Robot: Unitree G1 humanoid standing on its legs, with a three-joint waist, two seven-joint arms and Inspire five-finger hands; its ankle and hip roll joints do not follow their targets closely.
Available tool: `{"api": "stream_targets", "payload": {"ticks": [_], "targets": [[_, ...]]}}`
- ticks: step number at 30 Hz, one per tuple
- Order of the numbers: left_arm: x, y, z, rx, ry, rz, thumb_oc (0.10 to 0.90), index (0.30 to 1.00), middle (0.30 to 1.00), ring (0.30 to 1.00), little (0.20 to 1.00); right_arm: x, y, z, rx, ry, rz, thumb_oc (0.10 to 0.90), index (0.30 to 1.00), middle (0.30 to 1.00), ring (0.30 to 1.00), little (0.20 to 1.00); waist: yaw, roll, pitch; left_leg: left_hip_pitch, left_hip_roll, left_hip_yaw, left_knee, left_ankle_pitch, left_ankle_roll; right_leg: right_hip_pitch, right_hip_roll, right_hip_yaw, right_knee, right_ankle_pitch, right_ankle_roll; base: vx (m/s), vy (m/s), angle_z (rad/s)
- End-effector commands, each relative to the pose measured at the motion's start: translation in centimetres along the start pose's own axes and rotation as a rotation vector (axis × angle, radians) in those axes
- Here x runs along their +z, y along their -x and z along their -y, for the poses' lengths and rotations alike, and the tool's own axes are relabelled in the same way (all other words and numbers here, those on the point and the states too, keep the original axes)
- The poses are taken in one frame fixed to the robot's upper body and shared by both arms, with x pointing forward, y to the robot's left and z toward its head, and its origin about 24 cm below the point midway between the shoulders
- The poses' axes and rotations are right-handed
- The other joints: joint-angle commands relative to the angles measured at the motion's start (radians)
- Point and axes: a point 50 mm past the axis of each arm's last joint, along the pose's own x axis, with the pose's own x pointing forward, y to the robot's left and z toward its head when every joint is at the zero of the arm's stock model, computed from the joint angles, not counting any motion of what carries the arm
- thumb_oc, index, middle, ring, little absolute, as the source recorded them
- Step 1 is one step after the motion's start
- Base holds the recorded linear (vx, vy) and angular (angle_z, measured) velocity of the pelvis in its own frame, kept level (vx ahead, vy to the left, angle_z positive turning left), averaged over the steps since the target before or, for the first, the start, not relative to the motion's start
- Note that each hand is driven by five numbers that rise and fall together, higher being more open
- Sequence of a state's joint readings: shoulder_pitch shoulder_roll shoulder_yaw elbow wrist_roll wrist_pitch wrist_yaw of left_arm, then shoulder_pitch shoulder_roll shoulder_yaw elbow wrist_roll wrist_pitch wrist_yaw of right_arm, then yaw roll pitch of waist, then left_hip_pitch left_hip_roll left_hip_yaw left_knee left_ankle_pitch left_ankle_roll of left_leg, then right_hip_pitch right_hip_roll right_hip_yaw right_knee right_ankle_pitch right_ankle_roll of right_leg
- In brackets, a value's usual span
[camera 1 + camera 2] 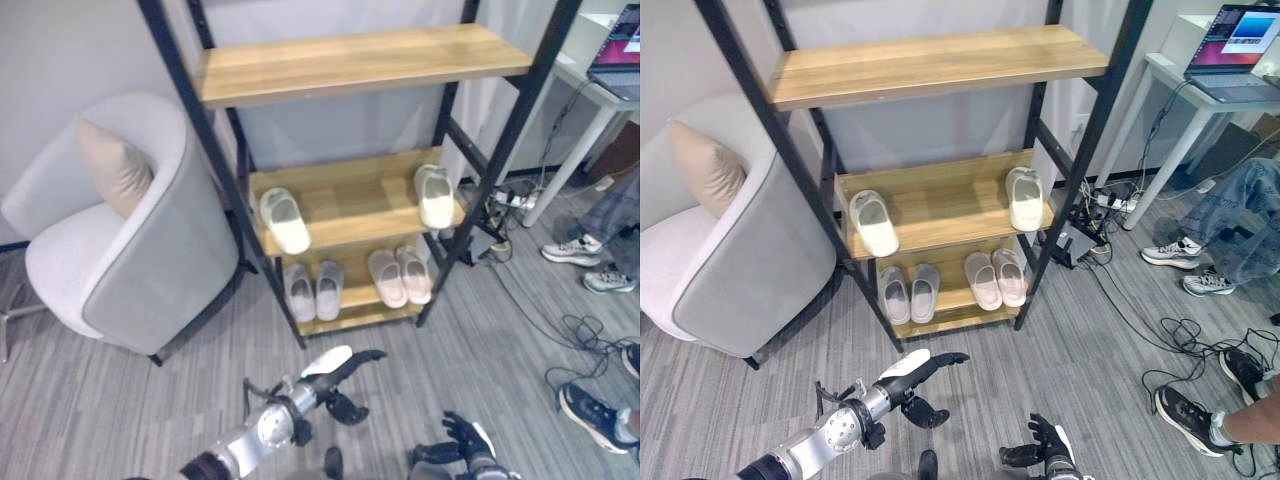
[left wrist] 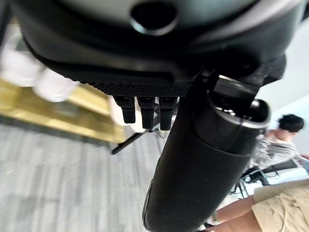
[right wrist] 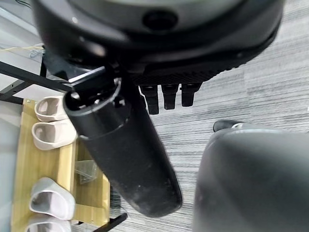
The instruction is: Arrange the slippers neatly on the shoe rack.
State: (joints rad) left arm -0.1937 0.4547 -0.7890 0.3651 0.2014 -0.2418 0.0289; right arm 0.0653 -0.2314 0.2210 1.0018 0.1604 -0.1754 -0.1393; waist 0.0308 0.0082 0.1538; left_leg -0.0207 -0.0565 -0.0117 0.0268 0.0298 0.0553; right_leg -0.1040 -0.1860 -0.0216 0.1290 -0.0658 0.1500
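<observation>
Here in the eye views I see white slippers (image 1: 284, 220) (image 1: 434, 196) apart on the shoe rack's (image 1: 352, 205) middle shelf, two pairs below. My left hand (image 1: 335, 372) hangs spread, empty; wrist views show the right hand (image 3: 166, 96) relaxed too.

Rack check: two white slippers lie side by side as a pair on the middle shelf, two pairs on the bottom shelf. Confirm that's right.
Not quite. The two white slippers on the middle shelf lie apart, one at each end, as the left eye view shows. Two pairs on the bottom shelf is right.
</observation>
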Motion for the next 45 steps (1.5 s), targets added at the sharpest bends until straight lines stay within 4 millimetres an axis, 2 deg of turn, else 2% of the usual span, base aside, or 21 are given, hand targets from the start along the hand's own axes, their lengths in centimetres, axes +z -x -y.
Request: {"api": "stream_targets", "payload": {"ticks": [1, 2, 6, 7, 10, 11, 14, 19, 21, 23, 25, 27, 29, 31, 34, 36, 38, 41, 42, 43, 45], "targets": [[8.4, -2.2, -4.2, 0.152, 0.027, 0.419, 0.8, 0.9, 0.9, 0.9, 0.9, 0.8, -0.2, 1.8, -0.032, 0.068, 0.05, 0.8, 0.9, 0.9, 0.9, 0.9, -0.016, 0.027, -0.054, 0.01, 0.037, -0.039, -0.006, -0.078, -0.057, 0.057, 0.052, -0.039, -0.017, 0.002, 0.004, 0.06, -0.191, 0.52], [9.5, -2.6, -5.3, 0.198, 0.022, 0.459, 0.8, 0.9, 0.9, 0.9, 0.9, 0.9, -0.2, 1.7, -0.012, 0.109, 0.053, 0.8, 0.9, 0.9, 0.9, 0.9, -0.019, 0.033, -0.06, 0.014, 0.051, -0.046, -0.033, -0.062, -0.066, 0.071, 0.062, -0.051, -0.047, 0.007, -0.003, 0.03, -0.121, 0.49], [11.2, -3.2, -7.7, 0.282, -0.076, 0.511, 0.8, 0.9, 0.9, 0.9, 0.9, 1.6, -0.3, 2.0, -0.002, 0.139, 0.082, 0.8, 0.9, 0.9, 0.9, 0.9, -0.025, 0.043, -0.064, 0.022, 0.072, -0.063, -0.081, -0.031, -0.083, 0.089, 0.084, -0.065, -0.081, 0.005, -0.017, 0.04, -0.144, 0.05], [10.9, -3.2, -8.7, 0.336, -0.066, 0.486, 0.8, 0.9, 0.9, 0.9, 0.9, 1.9, -0.4, 2.5, -0.018, 0.118, 0.094, 0.8, 0.9, 0.9, 0.9, 0.9, -0.024, 0.045, -0.064, 0.021, 0.08, -0.071, -0.092, -0.018, -0.091, 0.098, 0.093, -0.078, -0.096, 0.004, -0.024, 0.02, -0.127, 0.02], [9.9, -3.1, -8.8, 0.358, -0.047, 0.444, 0.8, 0.9, 0.9, 0.9, 0.9, 1.8, -0.4, 2.9, -0.04, 0.094, 0.09, 0.8, 0.9, 0.9, 0.9, 0.9, -0.023, 0.047, -0.063, 0.025, 0.084, -0.08, -0.1, -0.012, -0.096, 0.116, 0.101, -0.092, -0.114, 0.0, -0.029, 0.02, -0.065, 0.03], [5.6, -1.0, -8.7, 0.297, -0.103, 0.257, 0.8, 0.9, 0.9, 0.9, 0.9, 4.8, 0.9, -2.2, 0.208, 0.016, 0.26, 0.8, 0.9, 0.9, 0.9, 0.9, 0.009, -0.049, -0.029, -0.068, -0.003, 0.042, 0.1, -0.152, -0.034, 0.071, 0.157, -0.089, -0.01, -0.081, -0.048, 0.02, -0.014, 0.09], [5.3, -1.3, -9.0, 0.32, -0.093, 0.24, 0.8, 0.9, 0.9, 0.9, 0.9, 5.0, 0.9, -2.0, 0.2, 0.016, 0.268, 0.8, 0.9, 0.9, 0.9, 0.9, 0.0, -0.032, -0.022, -0.083, 0.003, 0.047, 0.099, -0.133, -0.059, 0.075, 0.159, -0.062, -0.056, -0.062, -0.055, -0.09, -0.104, -0.14], [5.3, -1.2, -9.0, 0.341, -0.081, 0.24, 0.8, 0.9, 0.9, 0.9, 0.9, 4.7, 1.2, -1.3, 0.182, 0.018, 0.274, 0.8, 0.9, 0.9, 0.9, 0.9, -0.018, -0.007, -0.02, -0.081, 0.006, 0.046, 0.085, -0.114, -0.08, 0.096, 0.154, -0.09, -0.08, -0.061, -0.063, -0.03, -0.07, 0.11], [5.9, -1.3, -9.1, 0.328, -0.11, 0.268, 0.8, 0.9, 0.9, 0.9, 0.9, 5.1, 1.3, -0.2, 0.148, 0.012, 0.3, 0.8, 0.9, 0.9, 0.9, 0.9, -0.043, 0.009, -0.001, -0.114, 0.013, 0.062, 0.165, -0.095, -0.119, 0.112, 0.142, -0.091, -0.097, -0.062, -0.073, -0.06, -0.058, 0.32], [7.3, -1.9, -9.4, 0.321, -0.145, 0.322, 0.8, 0.9, 0.9, 0.9, 0.9, 5.5, 1.4, 0.8, 0.114, 0.009, 0.327, 0.8, 0.9, 0.9, 0.9, 0.9, -0.069, 0.011, 0.024, -0.182, 0.054, 0.123, 0.309, -0.042, -0.163, 0.139, 0.13, -0.11, -0.109, -0.069, -0.088, -0.03, -0.058, 0.82], [8.1, -2.2, -9.9, 0.331, -0.169, 0.351, 0.8, 0.9, 0.9, 0.9, 0.9, 5.3, 1.3, 1.3, 0.09, 0.012, 0.313, 0.8, 0.9, 0.9, 0.9, 0.9, -0.083, 0.013, 0.027, -0.217, 0.098, 0.187, 0.344, -0.034, -0.152, 0.165, 0.128, -0.131, -0.126, -0.079, -0.093, 0.06, -0.045, 1.06], [8.8, -2.3, -10.7, 0.358, -0.204, 0.37, 0.8, 0.9, 0.9, 0.9, 0.9, 5.3, 1.3, 1.5, 0.076, 0.017, 0.309, 0.8, 0.9, 0.9, 0.9, 0.9, -0.074, 0.011, 0.024, -0.249, 0.104, 0.207, 0.278, -0.054, -0.13, 0.186, 0.126, -0.135, -0.142, -0.084, -0.089, 0.15, 0.012, 0.44], [9.4, -2.3, -11.3, 0.384, -0.218, 0.389, 0.8, 0.9, 0.9, 0.9, 0.9, 5.4, 1.3, 1.5, 0.084, 0.03, 0.316, 0.8, 0.9, 0.9, 0.9, 0.9, -0.05, 0.023, 0.015, -0.24, 0.098, 0.155, 0.125, -0.007, -0.126, 0.201, 0.142, -0.128, -0.154, -0.089, -0.08, 0.24, 0.069, -0.24], [9.8, -2.3, -11.6, 0.402, -0.215, 0.41, 0.8, 0.9, 0.9, 0.9, 0.9, 5.5, 1.2, 1.4, 0.087, 0.056, 0.314, 0.8, 0.9, 0.9, 0.9, 0.9, -0.027, 0.014, 0.018, -0.247, 0.097, 0.084, -0.013, 0.029, -0.133, 0.231, 0.137, -0.124, -0.159, -0.104, -0.074, 0.27, 0.06, -0.32], [9.9, -2.1, -11.8, 0.409, -0.226, 0.411, 0.8, 0.9, 0.9, 0.9, 0.9, 5.7, 1.0, 1.2, 0.102, 0.075, 0.317, 0.8, 0.9, 0.9, 0.9, 0.9, -0.017, 0.01, 0.011, -0.252, 0.096, 0.071, -0.069, 0.056, -0.135, 0.271, 0.144, -0.099, -0.163, -0.122, -0.066, 0.29, 0.094, -0.08], [9.7, -2.1, -11.3, 0.385, -0.227, 0.403, 0.8, 0.9, 0.9, 0.9, 0.9, 5.4, 1.1, 0.8, 0.114, 0.075, 0.306, 0.8, 0.9, 0.9, 0.9, 0.9, -0.008, 0.017, -0.007, -0.242, 0.097, 0.078, -0.049, 0.095, -0.132, 0.296, 0.14, -0.079, -0.162, -0.131, -0.062, 0.38, 0.176, -0.46], [9.6, -2.2, -11.0, 0.37, -0.243, 0.404, 0.8, 0.9, 0.9, 0.9, 0.9, 5.4, 1.0, 0.3, 0.129, 0.058, 0.303, 0.8, 0.9, 0.9, 0.9, 0.9, -0.002, 0.003, -0.029, -0.253, 0.074, 0.072, -0.01, 0.079, -0.118, 0.307, 0.109, -0.058, -0.144, -0.141, -0.048, 0.38, 0.209, -0.46], [9.7, -2.1, -10.9, 0.357, -0.238, 0.404, 0.8, 0.9, 0.9, 0.9, 0.9, 5.6, 0.9, -0.4, 0.148, 0.07, 0.299, 0.8, 0.9, 0.9, 0.9, 0.9, 0.007, -0.009, -0.046, -0.237, 0.047, 0.085, 0.046, 0.028, -0.08, 0.272, 0.073, -0.045, -0.029, -0.138, -0.026, 0.3, 0.244, -0.07], [9.8, -2.1, -11.1, 0.369, -0.23, 0.41, 0.8, 0.9, 0.9, 0.9, 0.9, 6.3, 0.6, -0.7, 0.154, 0.1, 0.308, 0.8, 0.9, 0.9, 0.9, 0.9, 0.006, -0.005, -0.034, -0.216, 0.033, 0.102, 0.071, -0.009, -0.051, 0.202, 0.041, -0.043, 0.117, -0.057, 0.01, 0.2, 0.232, -0.2], [9.8, -2.2, -11.1, 0.37, -0.231, 0.41, 0.8, 0.9, 0.9, 0.9, 0.9, 6.3, 0.6, -0.7, 0.154, 0.1, 0.31, 0.8, 0.9, 0.9, 0.9, 0.9, 0.01, -0.006, -0.033, -0.218, 0.033, 0.108, 0.073, -0.011, -0.049, 0.194, 0.039, -0.036, 0.128, -0.06, 0.011, 0.18, 0.245, -0.41], [10.0, -2.1, -11.5, 0.397, -0.236, 0.414, 0.8, 0.9, 0.9, 0.9, 0.9, 6.9, 0.6, -1.2, 0.165, 0.094, 0.329, 0.8, 0.9, 0.9, 0.9, 0.9, -0.002, 0.006, -0.021, -0.171, 0.031, 0.124, 0.073, -0.041, -0.022, 0.121, 0.026, -0.036, 0.276, 0.009, 0.015, 0.19, 0.201, -0.54]]}}
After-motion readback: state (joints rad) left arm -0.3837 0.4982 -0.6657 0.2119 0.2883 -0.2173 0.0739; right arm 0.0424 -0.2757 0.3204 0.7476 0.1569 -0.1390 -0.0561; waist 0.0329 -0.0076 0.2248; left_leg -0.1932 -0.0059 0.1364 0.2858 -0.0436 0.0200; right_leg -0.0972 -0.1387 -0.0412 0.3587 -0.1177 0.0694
